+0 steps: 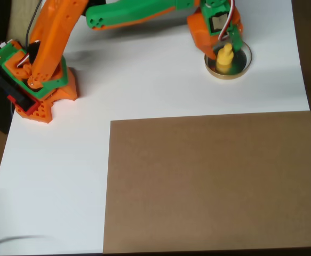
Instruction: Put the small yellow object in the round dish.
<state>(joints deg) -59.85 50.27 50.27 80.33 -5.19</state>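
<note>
The round dish (244,65) with its pale rim and dark inside sits on the white table near the top right of the overhead view. The small yellow object (225,60) is inside the dish's outline, its narrow knob pointing up the picture toward the gripper. My gripper (224,47) hangs over the dish, with an orange finger (204,44) to the left of the knob and a green finger (236,40) to the right. From above I cannot make out whether the fingers press on the knob or stand off it.
A large brown board (208,184) covers the lower right of the table. The arm's orange and green base (35,80) stands at the left edge. White tabletop (54,181) lies bare at the lower left.
</note>
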